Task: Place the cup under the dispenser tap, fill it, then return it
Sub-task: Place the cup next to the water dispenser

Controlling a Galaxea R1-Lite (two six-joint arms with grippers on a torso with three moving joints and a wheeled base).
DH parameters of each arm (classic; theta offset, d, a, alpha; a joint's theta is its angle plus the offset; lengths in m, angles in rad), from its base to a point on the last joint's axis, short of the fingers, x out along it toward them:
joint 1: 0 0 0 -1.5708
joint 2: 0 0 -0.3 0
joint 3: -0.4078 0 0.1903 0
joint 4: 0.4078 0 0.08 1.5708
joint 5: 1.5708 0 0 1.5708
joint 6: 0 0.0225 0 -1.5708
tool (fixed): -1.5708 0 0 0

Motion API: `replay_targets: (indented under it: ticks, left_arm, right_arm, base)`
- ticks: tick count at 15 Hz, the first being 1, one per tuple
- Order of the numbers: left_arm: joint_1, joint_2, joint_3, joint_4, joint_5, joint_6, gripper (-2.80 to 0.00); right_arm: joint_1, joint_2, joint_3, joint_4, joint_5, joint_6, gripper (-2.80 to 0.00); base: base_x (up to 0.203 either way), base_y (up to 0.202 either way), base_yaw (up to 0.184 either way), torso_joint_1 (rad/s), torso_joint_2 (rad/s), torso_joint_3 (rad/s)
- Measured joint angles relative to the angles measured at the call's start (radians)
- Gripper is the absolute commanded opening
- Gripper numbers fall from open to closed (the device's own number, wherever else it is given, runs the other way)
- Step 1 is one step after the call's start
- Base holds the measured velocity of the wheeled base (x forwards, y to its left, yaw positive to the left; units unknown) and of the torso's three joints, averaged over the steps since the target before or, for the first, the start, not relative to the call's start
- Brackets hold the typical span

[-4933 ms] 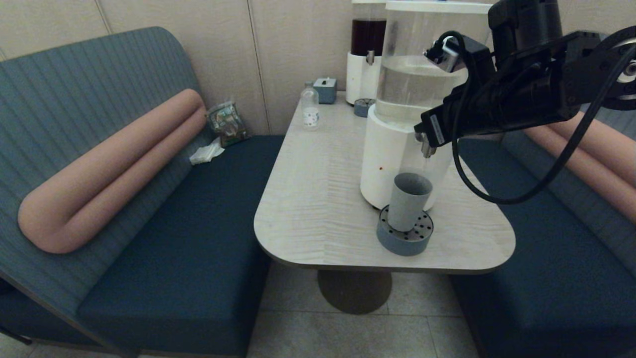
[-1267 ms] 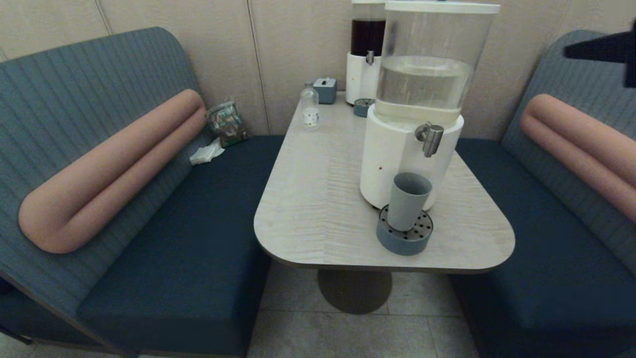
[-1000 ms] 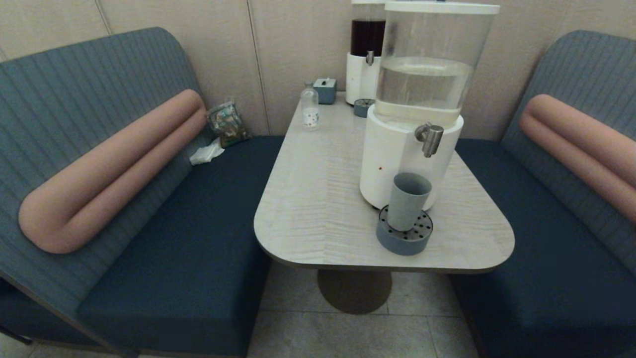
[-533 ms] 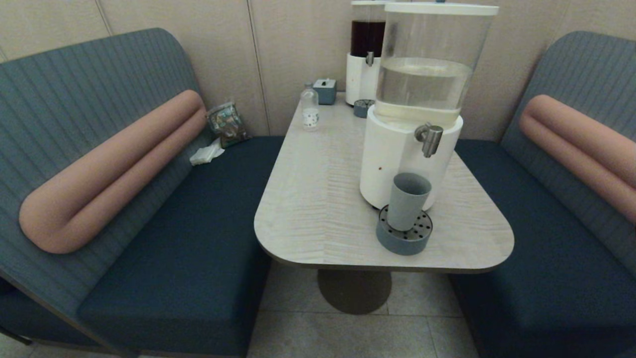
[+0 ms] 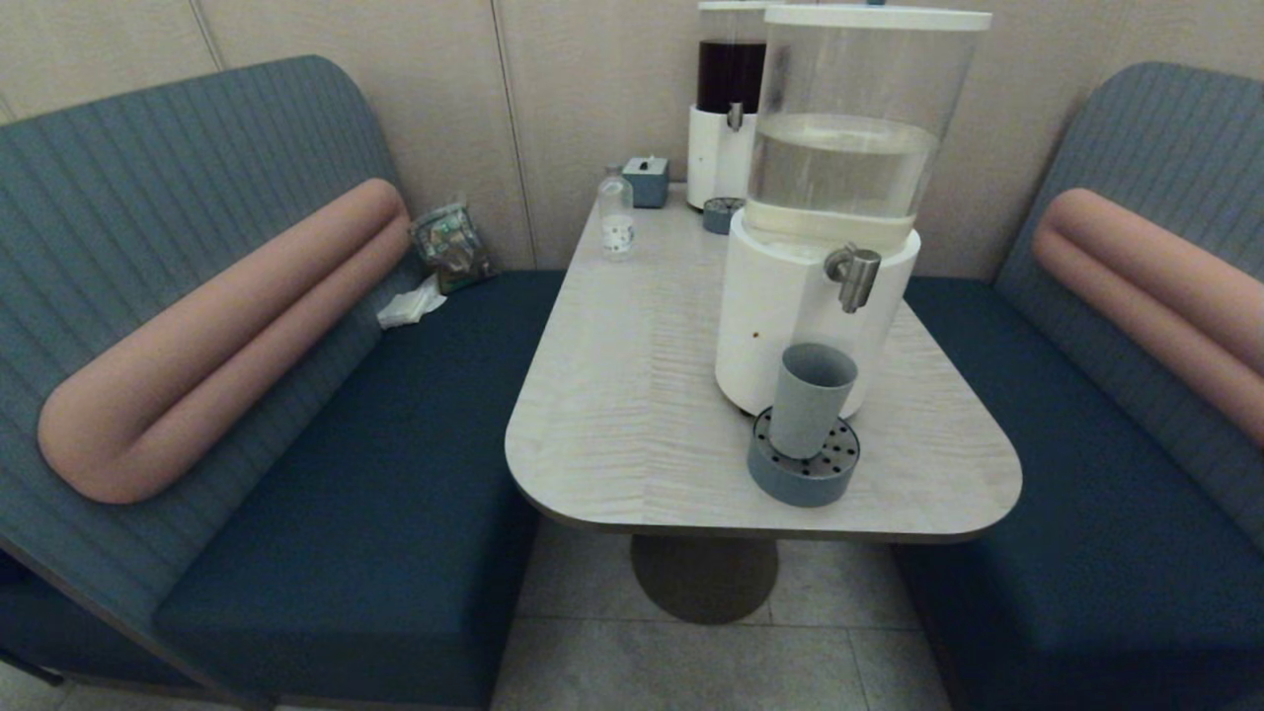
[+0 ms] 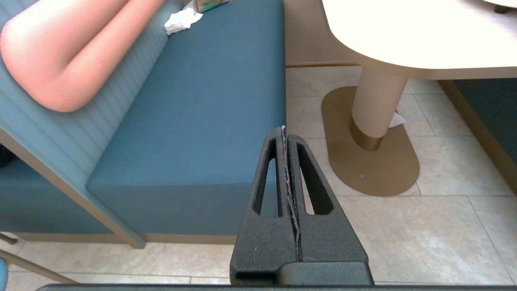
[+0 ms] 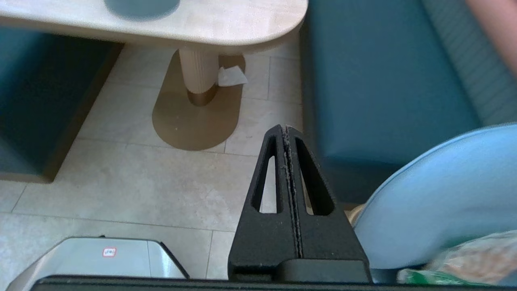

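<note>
The grey-blue cup (image 5: 812, 398) stands upright on the round drip tray (image 5: 803, 464), just below and in front of the silver dispenser tap (image 5: 856, 276) of the big clear-water dispenser (image 5: 839, 188). Neither arm shows in the head view. In the left wrist view my left gripper (image 6: 283, 131) is held up in front of the table and left bench, fingers pressed together and empty. In the right wrist view my right gripper (image 7: 285, 129) is likewise shut and empty, held up in front of the table and right bench, well away from the cup.
A dark-liquid dispenser (image 5: 729, 99), a small clear bottle (image 5: 616, 211) and a small box (image 5: 646, 179) stand at the table's (image 5: 632, 395) back. Blue benches (image 5: 395, 444) flank the table. The table pedestal (image 6: 377, 109) stands on the tiled floor. A light blue rounded object (image 7: 440, 202) sits near the right gripper.
The right arm, earlier up at the dispenser tap, has withdrawn rightward and left the head view. The cup stays on the drip tray, unmoved.
</note>
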Motion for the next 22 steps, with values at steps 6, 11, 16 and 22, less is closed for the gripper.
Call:
replay_targets:
  ticks: [6,11,16,22]
  left_arm:
    - [0.000,0.000,0.000,0.000,0.000,0.000,-2.80]
    - [0.000,0.000,0.000,0.000,0.000,0.000,-2.80]
    - [0.000,0.000,0.000,0.000,0.000,0.001,-2.80]
    - [0.000,0.000,0.000,0.000,0.002,-0.003,-2.80]
  right_arm:
    - [-0.001,-0.084,0.263,-0.363,0.039,0.003,-2.80]
    - [0.000,-0.088,0.301,-0.381,0.055,0.021,-2.80]
    - [0.000,-0.088,0.305,-0.385,0.055,0.021,-2.80]
    - [0.000,-0.088,0.305,-0.386,0.055,0.021,-2.80]
  base:
    - [0.000,0.000,0.000,0.000,0.00,0.000]
    - [0.000,0.000,0.000,0.000,0.00,0.000]
    - [0.000,0.000,0.000,0.000,0.00,0.000]
    - [0.000,0.000,0.000,0.000,0.00,0.000]
